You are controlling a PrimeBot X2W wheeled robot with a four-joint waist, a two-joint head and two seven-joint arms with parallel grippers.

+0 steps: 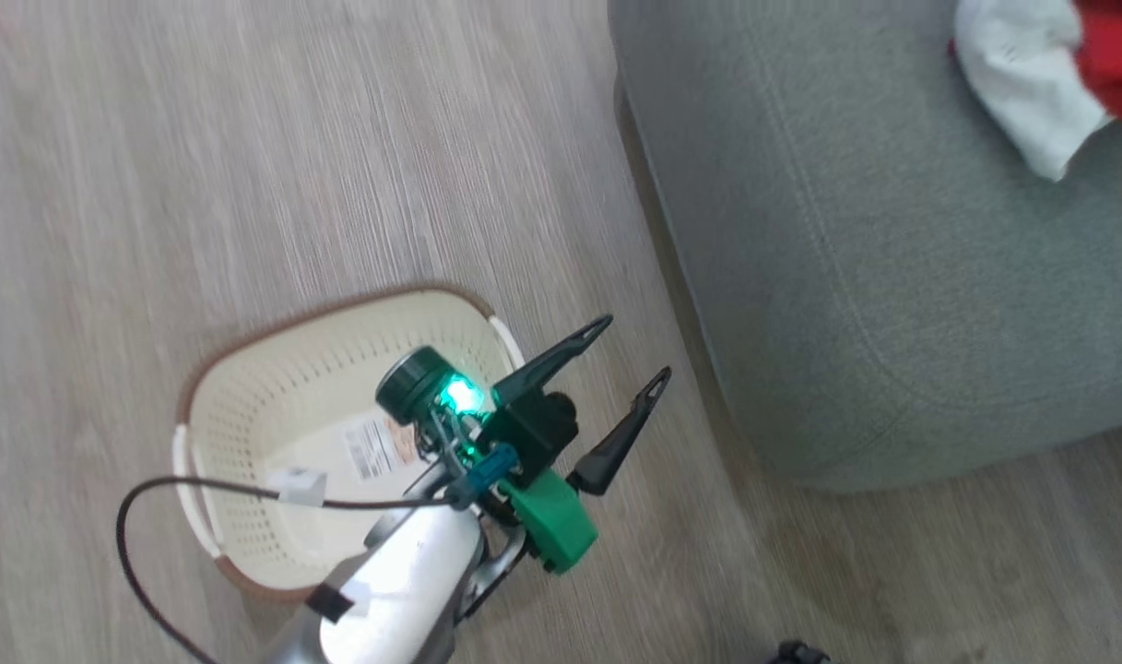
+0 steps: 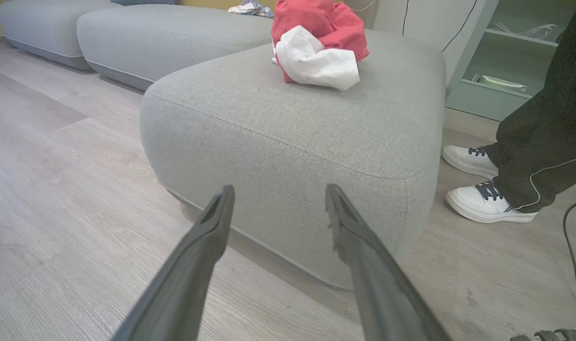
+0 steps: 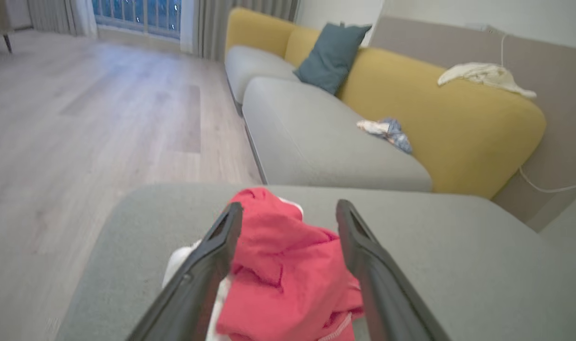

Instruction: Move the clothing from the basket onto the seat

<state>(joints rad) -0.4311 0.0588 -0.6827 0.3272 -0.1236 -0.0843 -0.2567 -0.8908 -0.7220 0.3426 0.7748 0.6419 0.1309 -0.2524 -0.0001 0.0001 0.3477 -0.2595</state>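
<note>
The red and white clothing point(image 1: 1068, 74) lies bunched on the grey seat point(image 1: 856, 231), at its far right in the head view. The cream basket point(image 1: 247, 424) stands on the floor to the left of the seat, with just a label on its bottom. My left gripper point(image 1: 636, 349) hangs open between basket and seat, fingers pointing at the seat's corner point(image 2: 278, 156), nothing between them. In the left wrist view the clothing point(image 2: 318, 47) rests on the seat's top. My right gripper point(image 3: 288, 210) is open back from the clothing point(image 3: 283, 265) and pointing out over it, its fingers not around the red heap.
A person's white shoes point(image 2: 486, 201) and dark trouser leg stand on the floor right of the seat. A grey and yellow sofa point(image 3: 325, 137) with a teal pillow point(image 3: 330, 57) and small cloths runs behind. A black cable point(image 1: 155, 516) loops from my left arm over the basket.
</note>
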